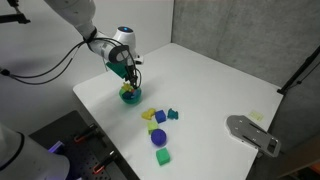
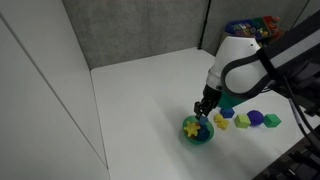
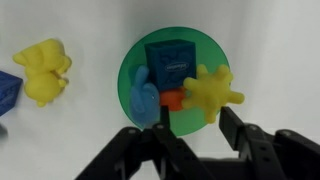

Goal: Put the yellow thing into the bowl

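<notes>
The teal-green bowl sits on the white table and shows in both exterior views. The small bright-yellow star-like block rests on the bowl's right rim, partly inside, and also shows in an exterior view. A blue block, a blue rounded piece and an orange piece also lie in the bowl. My gripper hangs just above the bowl. Its fingers are apart above the bowl and do not press on the yellow block.
A larger yellow rounded piece and a blue block lie beside the bowl. More loose blocks lie further along the table: blue, yellow-green, purple, green. A grey object lies near the table's edge.
</notes>
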Available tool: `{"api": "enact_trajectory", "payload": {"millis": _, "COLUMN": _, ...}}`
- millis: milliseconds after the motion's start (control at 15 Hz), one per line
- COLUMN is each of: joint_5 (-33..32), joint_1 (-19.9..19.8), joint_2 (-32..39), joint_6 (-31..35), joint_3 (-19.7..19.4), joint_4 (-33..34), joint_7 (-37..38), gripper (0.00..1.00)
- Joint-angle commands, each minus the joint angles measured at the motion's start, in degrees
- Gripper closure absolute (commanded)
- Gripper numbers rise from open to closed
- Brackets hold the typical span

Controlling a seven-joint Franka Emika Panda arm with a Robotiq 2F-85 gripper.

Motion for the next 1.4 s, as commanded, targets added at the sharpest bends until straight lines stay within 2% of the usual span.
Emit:
{"api": "enact_trajectory", "payload": {"millis": 0, "joint_5": -0.1, "joint_1": -1.1, "joint_2": -2.2, "joint_6": -1.4, "joint_3": -0.9, "joint_4": -1.0, "joint_7": -0.7, "gripper": 0.14}}
{"api": "enact_trajectory", "payload": {"millis": 67, "joint_5": -0.6, "joint_1": -1.2, "joint_2": -3.1, "joint_6": -1.9, "joint_3": -1.9, "joint_4": -1.3, "joint_7": -0.1, "gripper": 0.05}}
{"api": "enact_trajectory", "payload": {"millis": 200, "joint_5": -1.8, "joint_1": -1.2, "joint_2": -4.5, "joint_6": -2.0, "joint_3": -3.9, "joint_4": -1.9, "joint_7": 0.8, "gripper": 0.00}}
{"api": "enact_trajectory", "payload": {"millis": 533, "joint_5": -7.9, "joint_1": -1.2, "joint_2": -9.7, "joint_6": -5.1, "joint_3": -10.1, "joint_4": -3.1, "joint_7": 4.0, "gripper": 0.00}}
{"api": "enact_trajectory", "payload": {"millis": 800, "joint_5": -14.9, "joint_1": -2.3, "joint_2": -15.8, "joint_6": -11.8, "joint_3": -13.8, "joint_4": -3.2, "joint_7": 7.5, "gripper": 0.00}}
{"api": "enact_trajectory", "payload": {"millis": 1000, "joint_5": -16.4, "joint_1": -4.7, "joint_2": -21.5, "joint_6": -19.1, "joint_3": -13.9, "joint_4": -3.5, "joint_7": 6.2, "gripper": 0.00}}
{"api": "enact_trajectory", "payload": {"millis": 1333, "joint_5": -12.8, "joint_1": -8.1, "joint_2": -31.2, "joint_6": -30.2, "joint_3": -13.3, "joint_4": -4.7, "joint_7": -1.1, "gripper": 0.00}}
